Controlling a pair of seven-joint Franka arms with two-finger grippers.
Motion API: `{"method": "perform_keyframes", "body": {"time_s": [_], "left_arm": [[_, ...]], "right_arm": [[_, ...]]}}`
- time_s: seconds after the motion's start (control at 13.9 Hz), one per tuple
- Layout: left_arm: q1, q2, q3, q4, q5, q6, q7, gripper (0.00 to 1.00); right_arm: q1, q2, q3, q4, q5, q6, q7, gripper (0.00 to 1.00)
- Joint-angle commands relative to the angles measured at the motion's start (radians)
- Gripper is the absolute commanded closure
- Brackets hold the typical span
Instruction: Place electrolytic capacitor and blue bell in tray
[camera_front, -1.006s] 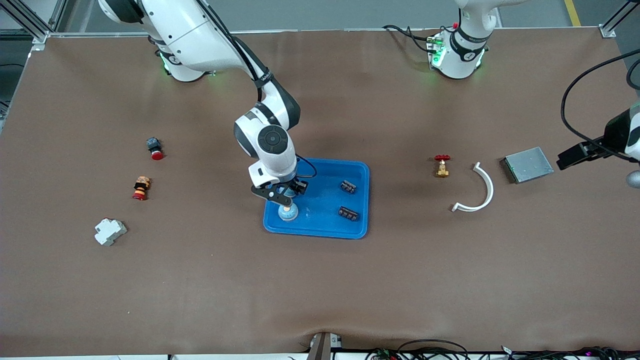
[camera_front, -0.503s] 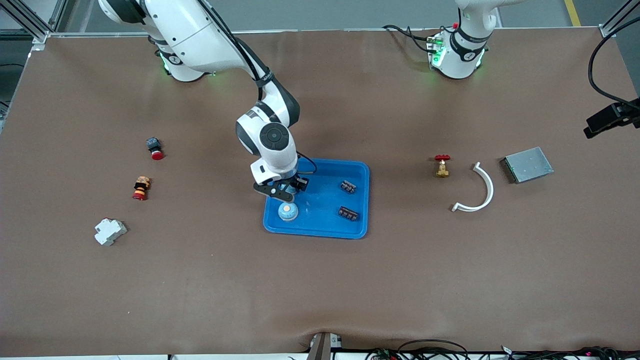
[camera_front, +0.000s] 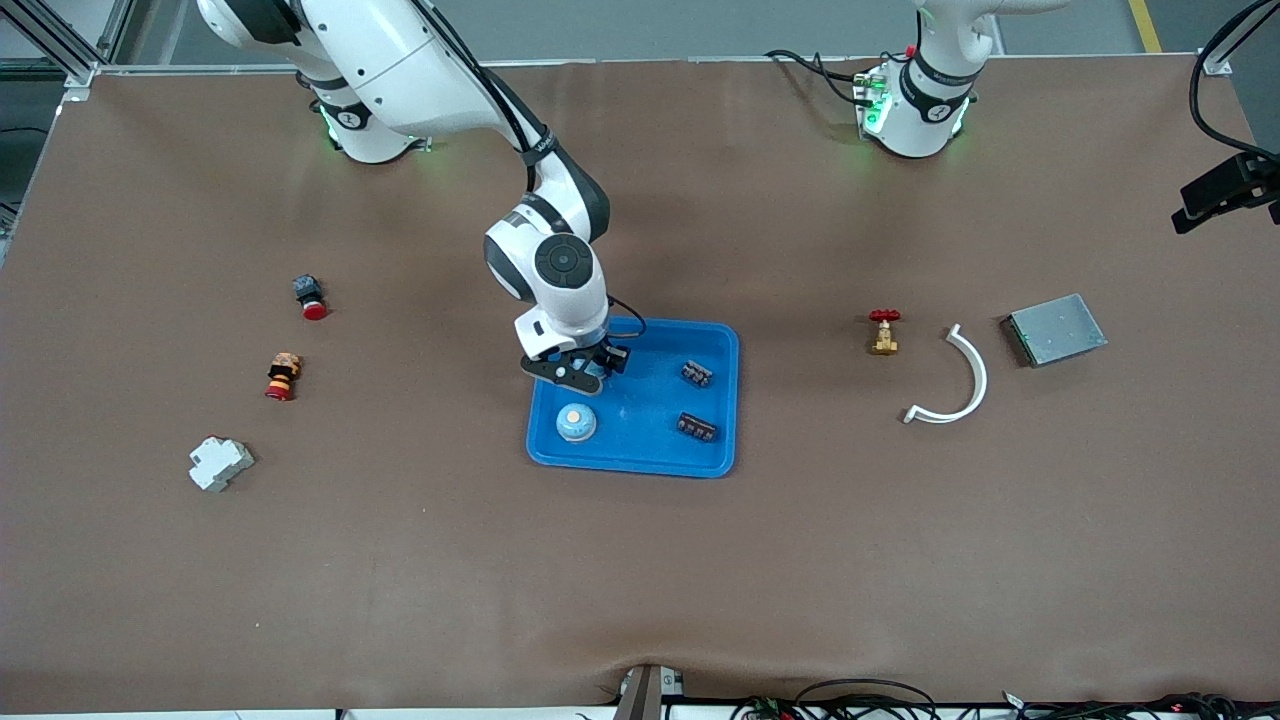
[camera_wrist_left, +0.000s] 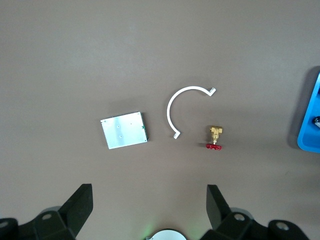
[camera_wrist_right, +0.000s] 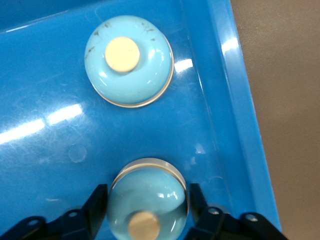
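Right gripper (camera_front: 580, 372) hangs over the tray (camera_front: 632, 460), fingers spread and holding nothing. In the tray, the blue bell (camera_front: 576, 422) sits at the corner nearest the front camera; the electrolytic capacitor (camera_front: 697, 427) lies toward the left arm's end, a second dark part (camera_front: 696, 374) farther back. Left gripper (camera_wrist_left: 150, 210) waits wide open, well apart from the tray, above the grey metal box (camera_front: 1056, 329).

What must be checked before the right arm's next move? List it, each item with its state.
1. Blue bell lying in the tray: ok.
2. Right gripper over the tray, jaws apart, off that bell: ok.
3. Second bell showing between the jaws is free: cannot tell.
4. Capacitor in the tray: two dark parts lie there, identity cannot tell.
5. Left gripper open, waiting over the left arm's table end: ok.
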Motion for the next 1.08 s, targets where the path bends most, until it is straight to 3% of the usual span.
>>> {"method": "perform_keyframes", "body": {"time_s": [0.0, 0.29, 0.58, 1.01], "left_arm": [[-0.007, -0.013, 0.004, -0.016, -0.021, -0.004, 0.012, 0.0], [-0.004, -0.013, 0.004, -0.013, -0.021, -0.006, 0.038, 0.0], [-0.005, -0.021, -0.009, -0.02, -0.02, -0.037, 0.023, 0.0], [-0.01, -0.019, -0.083, -0.023, -0.02, -0.026, -0.052, 0.0]], "right_arm": [[-0.003, -0.014, -0.005, -0.004, -0.007, -0.009, -0.001, 0.0], [-0.027, -0.022, -0.005, 0.042, -0.007, -0.041, -0.03, 0.0], [-0.098, -0.02, -0.001, 0.2, 0.051, -0.238, -0.214, 0.0], [-0.287, -0.074, -0.008, 0.266, 0.07, -0.362, -0.622, 0.0]]}}
